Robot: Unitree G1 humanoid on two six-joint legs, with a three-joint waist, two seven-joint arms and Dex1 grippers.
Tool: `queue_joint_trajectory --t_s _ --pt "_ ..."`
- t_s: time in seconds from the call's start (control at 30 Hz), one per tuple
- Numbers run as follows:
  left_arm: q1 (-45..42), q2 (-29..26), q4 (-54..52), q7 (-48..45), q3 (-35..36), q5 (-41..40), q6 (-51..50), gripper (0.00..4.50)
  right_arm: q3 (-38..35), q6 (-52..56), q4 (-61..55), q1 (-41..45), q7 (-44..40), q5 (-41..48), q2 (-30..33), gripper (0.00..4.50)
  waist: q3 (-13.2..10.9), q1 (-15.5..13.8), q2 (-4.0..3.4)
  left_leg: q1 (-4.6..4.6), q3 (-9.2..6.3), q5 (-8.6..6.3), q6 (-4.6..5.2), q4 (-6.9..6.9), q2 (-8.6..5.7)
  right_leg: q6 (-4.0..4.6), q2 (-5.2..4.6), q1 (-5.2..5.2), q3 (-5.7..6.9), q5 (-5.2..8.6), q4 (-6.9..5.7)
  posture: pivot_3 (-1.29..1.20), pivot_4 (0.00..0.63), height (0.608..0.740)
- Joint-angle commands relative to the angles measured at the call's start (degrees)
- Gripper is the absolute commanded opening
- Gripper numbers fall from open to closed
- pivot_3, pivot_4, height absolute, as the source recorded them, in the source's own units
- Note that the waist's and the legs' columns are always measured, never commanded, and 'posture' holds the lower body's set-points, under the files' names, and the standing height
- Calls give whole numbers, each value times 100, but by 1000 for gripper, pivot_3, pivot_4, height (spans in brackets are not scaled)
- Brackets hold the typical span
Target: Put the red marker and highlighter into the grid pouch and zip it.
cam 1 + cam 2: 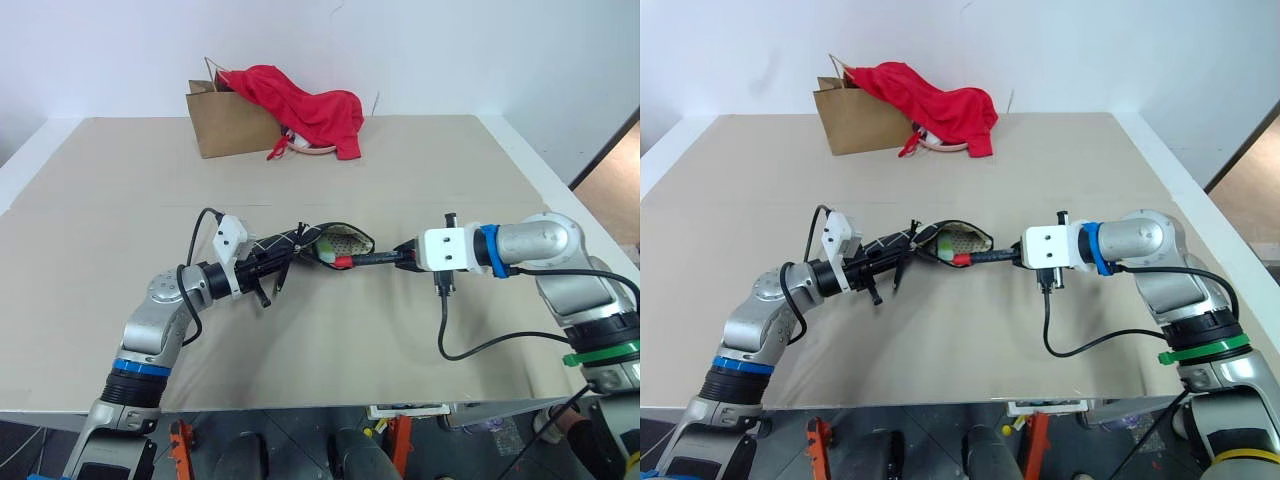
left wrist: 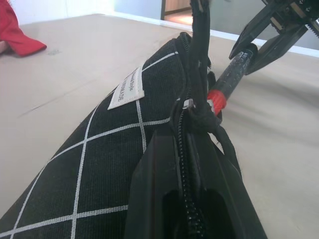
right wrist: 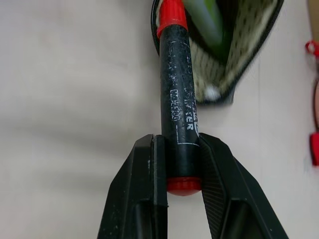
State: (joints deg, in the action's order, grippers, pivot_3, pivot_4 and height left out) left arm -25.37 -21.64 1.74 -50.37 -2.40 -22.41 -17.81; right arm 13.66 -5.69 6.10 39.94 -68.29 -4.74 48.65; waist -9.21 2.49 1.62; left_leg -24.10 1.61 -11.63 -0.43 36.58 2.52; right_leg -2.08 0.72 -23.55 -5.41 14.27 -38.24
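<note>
- Right pincer (image 3: 182, 164) grips the marker (image 3: 177, 99) by its rear end, red cap at the pouch's (image 2: 114, 149) open mouth.
- Left pincer (image 1: 268, 266) is clamped on the pouch, holding it above the bench (image 1: 400, 180).
- The green highlighter (image 3: 204, 20) lies inside.

woven cloth grid pouch (image 2: 99, 149), scuffed matt-barrelled red marker (image 3: 178, 114), matt table (image 1: 400, 180)

White-gridded black grid pouch (image 2: 99, 149)
</note>
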Motion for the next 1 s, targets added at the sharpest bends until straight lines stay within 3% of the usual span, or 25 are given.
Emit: queue_joint_trajectory --t_s 0.03,0.2,0.47,0.73,1.0 --pt "-54 4 -89 -7 75 -28 143 0 5 79 34 425 67 -34 -196 610 0 1 0 0 1 0 0 0 0 0 0 0 -2 0 0 0 150 740" --pt "-69 36 -46 -16 54 -20 166 0 44 197 106 657 152 -132 -444 610 0 -3 0 -1 0 0 0 2 -1 0 -2 1 1 0 0 0 150 740" --pt "-117 42 32 -79 36 -13 203 0 486 73 -284 324 98 -342 -827 610 0 -1 0 -1 -3 0 -1 1 1 3 2 -1 3 -1 -4 0 150 740" --pt "-181 100 112 -141 42 -13 225 0 732 -384 423 685 357 -601 -1441 610 0 9 0 0 -1 1 -1 4 2 6 4 0 3 -3 -5 0 150 740" --pt "-82 133 10 -115 114 -44 231 0 498 -870 1349 1237 788 -827 -1412 4446 0 -3 0 -2 -3 2 -4 4 0 6 -2 0 6 -4 -6 0 150 740"
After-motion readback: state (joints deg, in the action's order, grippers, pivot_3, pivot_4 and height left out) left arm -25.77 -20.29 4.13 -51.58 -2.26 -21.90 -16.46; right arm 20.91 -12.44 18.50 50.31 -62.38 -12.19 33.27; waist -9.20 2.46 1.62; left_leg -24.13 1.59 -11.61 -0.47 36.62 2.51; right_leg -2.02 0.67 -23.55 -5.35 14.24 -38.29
